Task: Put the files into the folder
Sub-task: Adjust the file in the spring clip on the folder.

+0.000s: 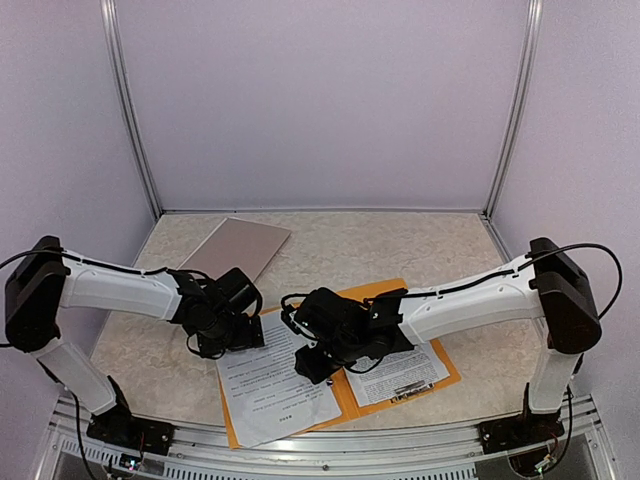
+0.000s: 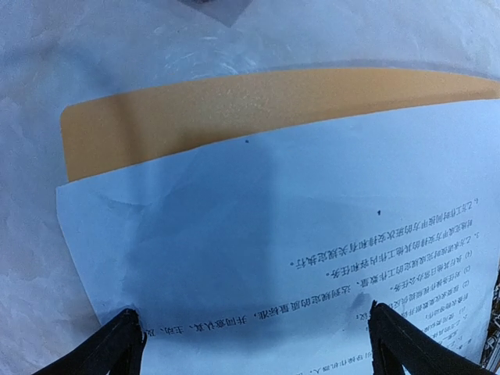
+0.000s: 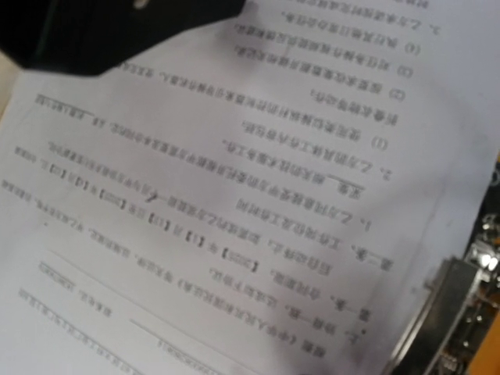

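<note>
The files (image 3: 234,203) look blurred; the folder (image 2: 234,101) lies mostly covered.

Enclosure: three plain lilac walls (image 1: 320,100), joined at the back corners by two metal posts (image 1: 130,110). Surface (image 1: 400,245) beige, mottled. Metal rail (image 1: 330,450) along near edge. Light even, diffuse.

Shows both arms (image 1: 120,288) reaching inward from the near corners, elbows bent, wrists tipped downward. Presents left gripper (image 2: 254,348) spread wide, black fingertips (image 2: 109,351) far apart. Angles right gripper (image 1: 310,362) down and leftward, jaw gap unclear.
</note>
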`<state>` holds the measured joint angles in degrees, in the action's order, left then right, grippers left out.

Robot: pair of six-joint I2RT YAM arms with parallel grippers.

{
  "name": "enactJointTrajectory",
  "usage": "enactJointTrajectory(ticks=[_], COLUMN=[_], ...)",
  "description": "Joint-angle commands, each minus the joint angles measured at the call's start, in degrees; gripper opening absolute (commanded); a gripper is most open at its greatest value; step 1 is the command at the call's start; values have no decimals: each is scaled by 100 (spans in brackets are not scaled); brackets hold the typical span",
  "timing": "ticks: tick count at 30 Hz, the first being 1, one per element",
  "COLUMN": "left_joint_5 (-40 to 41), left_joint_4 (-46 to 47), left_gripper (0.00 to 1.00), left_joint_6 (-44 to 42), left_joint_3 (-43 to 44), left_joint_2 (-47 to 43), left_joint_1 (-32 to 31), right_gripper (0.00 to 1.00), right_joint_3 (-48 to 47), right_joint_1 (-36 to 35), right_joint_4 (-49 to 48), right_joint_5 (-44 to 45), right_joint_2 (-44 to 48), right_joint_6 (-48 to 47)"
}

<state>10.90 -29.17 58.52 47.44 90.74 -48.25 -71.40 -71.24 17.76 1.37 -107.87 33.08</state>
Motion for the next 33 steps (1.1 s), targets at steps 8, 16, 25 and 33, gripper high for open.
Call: enactJointTrajectory(ticks=[8, 16, 25, 33], left_joint_5=[-105, -131, -61, -133], left_joint_4=[69, 52, -77, -6], left_gripper=[96, 96, 97, 99], left_joint_6=[-270, -350, -407, -503], left_joint_3=[371, 493, 614, 752], left_joint_2=[253, 385, 114, -146], left_joint_1=[70, 114, 123, 114], right_gripper=[24, 24, 25, 29], right_joint_3=[143, 144, 161, 443], right_joint_1=[-24, -22, -22, -29], right_joint_4=[156, 213, 173, 330], right_joint_5=[128, 181, 203, 514], right_joint_2=[164, 206, 346, 685], right_joint_6=[58, 67, -52, -71])
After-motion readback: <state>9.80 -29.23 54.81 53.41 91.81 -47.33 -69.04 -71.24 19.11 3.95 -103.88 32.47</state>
